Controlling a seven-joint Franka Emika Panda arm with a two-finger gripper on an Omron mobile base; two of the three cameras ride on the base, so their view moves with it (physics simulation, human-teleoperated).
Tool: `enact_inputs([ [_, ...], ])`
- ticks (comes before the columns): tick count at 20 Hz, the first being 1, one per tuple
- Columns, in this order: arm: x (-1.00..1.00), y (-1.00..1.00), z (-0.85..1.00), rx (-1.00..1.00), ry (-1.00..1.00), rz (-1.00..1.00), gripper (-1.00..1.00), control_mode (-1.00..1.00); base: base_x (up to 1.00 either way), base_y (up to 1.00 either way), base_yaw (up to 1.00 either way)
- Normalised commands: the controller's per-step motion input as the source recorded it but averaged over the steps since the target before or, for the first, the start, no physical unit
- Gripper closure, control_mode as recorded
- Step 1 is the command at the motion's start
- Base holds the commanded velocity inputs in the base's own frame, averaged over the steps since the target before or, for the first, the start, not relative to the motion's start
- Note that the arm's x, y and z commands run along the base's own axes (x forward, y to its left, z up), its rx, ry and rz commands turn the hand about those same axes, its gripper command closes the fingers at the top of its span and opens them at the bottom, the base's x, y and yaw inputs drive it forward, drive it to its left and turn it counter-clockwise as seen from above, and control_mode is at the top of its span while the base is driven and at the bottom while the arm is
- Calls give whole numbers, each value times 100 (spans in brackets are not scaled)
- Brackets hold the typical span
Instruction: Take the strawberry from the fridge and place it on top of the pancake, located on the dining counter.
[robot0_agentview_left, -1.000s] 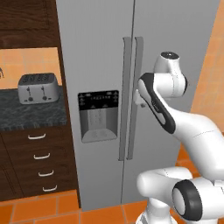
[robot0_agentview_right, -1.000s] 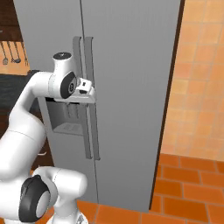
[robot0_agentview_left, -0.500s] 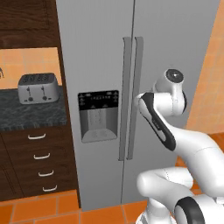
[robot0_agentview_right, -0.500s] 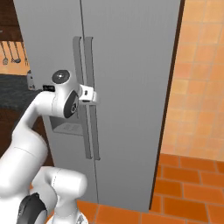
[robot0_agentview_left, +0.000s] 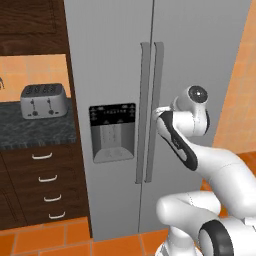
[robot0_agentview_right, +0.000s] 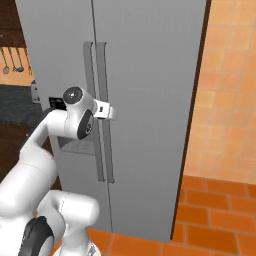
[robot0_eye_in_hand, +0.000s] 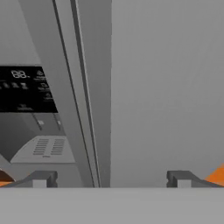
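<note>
Grey fridge (robot0_eye_in_hand: 162, 87) doors shut, gripper (robot0_eye_in_hand: 111, 178) spread wide, facing handles (robot0_eye_in_hand: 83, 109)

Tall grey side-by-side fridge (robot0_agentview_left: 200, 60) before me, both doors shut, long vertical handles (robot0_agentview_left: 150, 110) at centre, black dispenser panel (robot0_agentview_left: 112, 131) on left door

A dark speckled counter (robot0_agentview_left: 30, 132) is running along the wall well to the left of the hand, beyond the fridge's (robot0_agentview_left: 115, 65) left door. A silver four-slot toaster (robot0_agentview_left: 43, 100) is sitting directly on it, upright. Wooden drawers (robot0_agentview_left: 42, 187) with pale handles are standing under the counter. Orange floor tiles (robot0_agentview_right: 220, 220) are lying below everything, and the fridge is standing on them.
</note>
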Motion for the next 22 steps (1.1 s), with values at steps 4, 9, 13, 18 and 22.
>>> enact_inputs([
  [4,39,0,0,0,0,0,-100,-100,0,0,0],
  [9,36,0,0,0,0,0,-100,-100,0,0,0],
  [13,31,0,0,0,0,0,-100,-100,0,0,0],
  [18,33,0,-9,0,-2,0,-100,-100,0,0,0],
  [22,34,2,-11,0,-5,0,-100,-100,0,0,0],
])
